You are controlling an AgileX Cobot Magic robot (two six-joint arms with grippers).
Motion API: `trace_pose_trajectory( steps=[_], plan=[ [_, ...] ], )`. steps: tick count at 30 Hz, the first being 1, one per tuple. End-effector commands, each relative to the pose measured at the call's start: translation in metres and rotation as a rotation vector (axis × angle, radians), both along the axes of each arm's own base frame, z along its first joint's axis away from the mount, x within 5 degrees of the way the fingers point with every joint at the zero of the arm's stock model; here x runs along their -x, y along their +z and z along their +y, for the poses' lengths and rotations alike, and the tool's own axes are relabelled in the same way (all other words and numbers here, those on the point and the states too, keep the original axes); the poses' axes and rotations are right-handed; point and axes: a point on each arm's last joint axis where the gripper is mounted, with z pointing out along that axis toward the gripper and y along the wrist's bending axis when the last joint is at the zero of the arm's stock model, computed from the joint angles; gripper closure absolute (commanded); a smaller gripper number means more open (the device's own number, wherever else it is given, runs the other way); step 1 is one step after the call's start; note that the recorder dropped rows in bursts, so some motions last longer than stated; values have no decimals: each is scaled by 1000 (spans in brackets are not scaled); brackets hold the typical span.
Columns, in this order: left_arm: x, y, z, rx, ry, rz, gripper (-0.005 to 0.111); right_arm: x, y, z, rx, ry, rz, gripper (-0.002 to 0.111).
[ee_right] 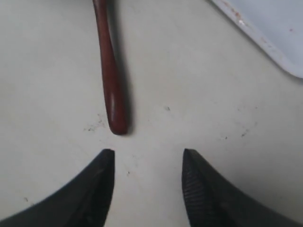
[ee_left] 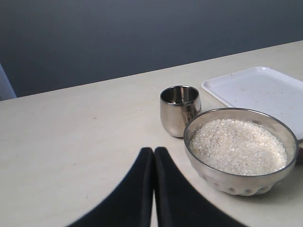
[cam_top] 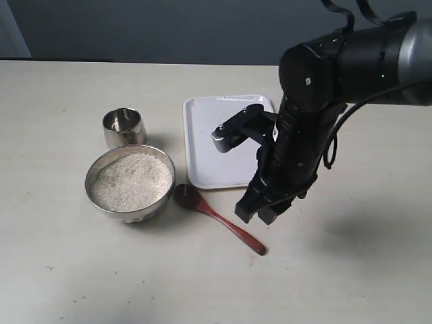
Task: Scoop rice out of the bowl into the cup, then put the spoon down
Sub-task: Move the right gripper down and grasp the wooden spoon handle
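The steel bowl [cam_top: 129,183] [ee_left: 241,152] holds a heap of white rice [cam_top: 131,181] [ee_left: 238,145]. Behind it stands the small steel cup [cam_top: 124,127] [ee_left: 179,109], upright. The reddish-brown wooden spoon [cam_top: 219,217] lies flat on the table, its dark scoop beside the bowl and its handle [ee_right: 111,75] pointing toward my right gripper. My right gripper [cam_top: 257,212] [ee_right: 147,158] hovers open just above and past the handle's end, holding nothing. My left gripper [ee_left: 154,153] is shut and empty, short of the bowl and cup; it does not show in the exterior view.
A white tray [cam_top: 209,142] [ee_left: 255,90] [ee_right: 279,33] lies behind the spoon, to the right of the bowl and cup. The right arm [cam_top: 317,101] reaches over the tray's right part. The table is a pale surface with a dark wall behind.
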Motion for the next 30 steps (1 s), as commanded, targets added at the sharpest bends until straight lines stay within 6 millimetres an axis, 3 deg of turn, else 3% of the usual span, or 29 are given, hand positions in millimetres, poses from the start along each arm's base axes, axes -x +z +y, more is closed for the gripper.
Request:
trace_pose_trajectory(
  steps=[1, 14, 24, 30],
  plan=[
    [0, 2, 0, 8, 0, -19, 106, -2, -6, 9, -62, -43, 17, 60],
    [0, 2, 0, 8, 0, -19, 106, -4, -35, 17, -47, -48, 79, 60],
    [0, 2, 0, 8, 0, -19, 106, 12, -63, 34, 7, 18, 116, 60],
    [0, 2, 0, 8, 0, -19, 106, 11, -75, 34, 54, 31, 104, 60]
  ],
)
